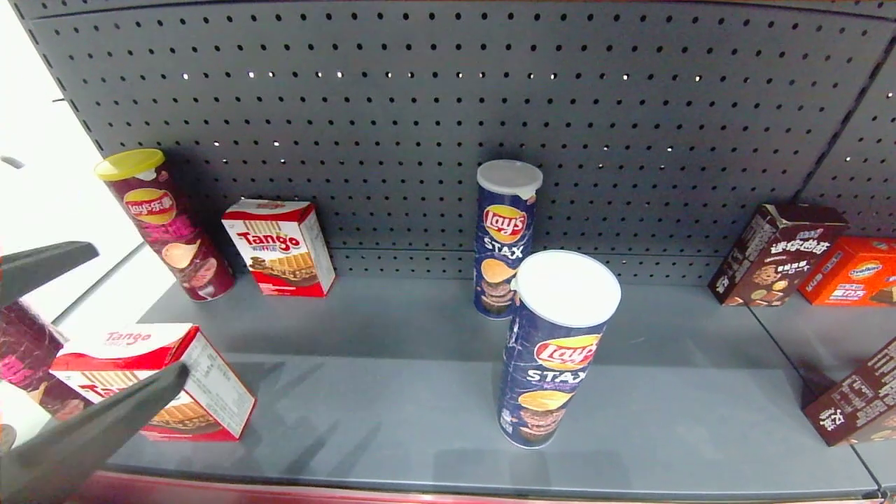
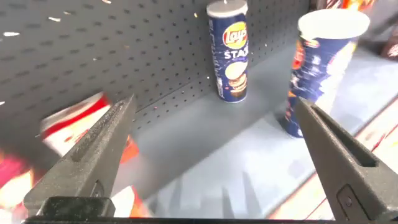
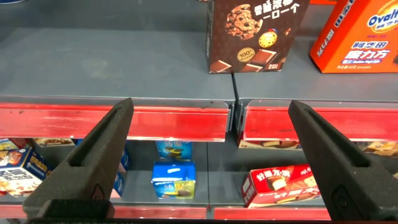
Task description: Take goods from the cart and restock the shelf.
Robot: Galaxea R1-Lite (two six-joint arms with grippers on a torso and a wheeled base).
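Observation:
On the grey shelf (image 1: 392, 392) two blue chip cans stand upright, one at the back (image 1: 505, 238) and one nearer the front (image 1: 556, 350); both also show from the left wrist, the back can (image 2: 229, 53) and the front can (image 2: 320, 68). A red-and-white wafer box (image 1: 157, 381) sits at the front left, and a second wafer box (image 1: 280, 245) is by the back wall. My left gripper (image 1: 138, 308) hangs open beside the front wafer box, with nothing between its fingers (image 2: 214, 102). My right gripper (image 3: 210, 106) is open and empty, facing the shelf's red front strip (image 3: 174, 121).
A maroon chip can with a yellow lid (image 1: 168, 224) leans at the back left. A brown cookie box (image 1: 773, 255) and an orange box (image 1: 850, 269) stand at the right, with another brown box (image 1: 854, 402) in front of them. Lower shelves hold several snack boxes (image 3: 174, 180).

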